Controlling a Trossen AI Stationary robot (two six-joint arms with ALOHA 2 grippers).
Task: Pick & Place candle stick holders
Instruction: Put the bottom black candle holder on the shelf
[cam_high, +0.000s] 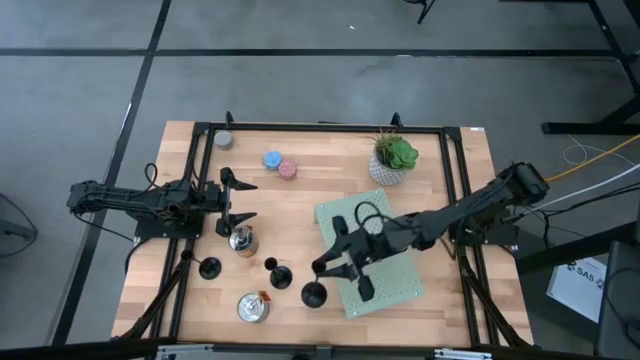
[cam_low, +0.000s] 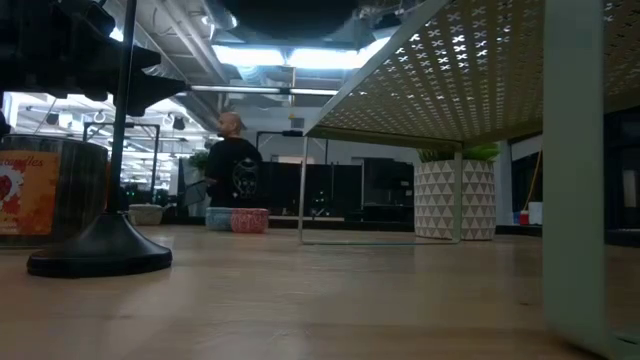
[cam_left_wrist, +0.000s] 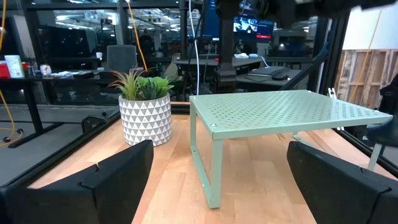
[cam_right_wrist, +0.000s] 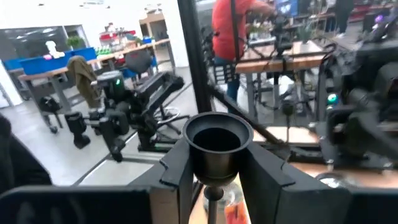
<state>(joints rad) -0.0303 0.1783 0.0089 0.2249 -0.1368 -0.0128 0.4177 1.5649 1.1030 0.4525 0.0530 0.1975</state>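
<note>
Three matte-black candle stick holders are near the table's front. One (cam_high: 314, 294) is at my right gripper (cam_high: 322, 282), next to the green shelf. The second (cam_high: 280, 275) and third (cam_high: 208, 267) stand free on their round bases, to its left. My right gripper (cam_right_wrist: 214, 168) is shut on the first holder. My left gripper (cam_high: 237, 198) hangs open and empty at the table's left (cam_left_wrist: 219, 149). My right gripper pinches the holder's cup (cam_right_wrist: 214, 155), at the top of its stem, between its two fingers (cam_right_wrist: 177, 171), one on each side just below the rim. The fingers come from the table's right. The holder is upright, its round base (cam_low: 100, 258) off the table.
A perforated green shelf (cam_high: 400, 275) stands on legs at the right centre, under my right arm. A potted plant (cam_high: 393, 158) is at the back. Blue (cam_high: 272, 159) and pink (cam_high: 288, 169) candles, a silver jar (cam_high: 242, 240) and a round tin (cam_high: 253, 307) lie nearby.
</note>
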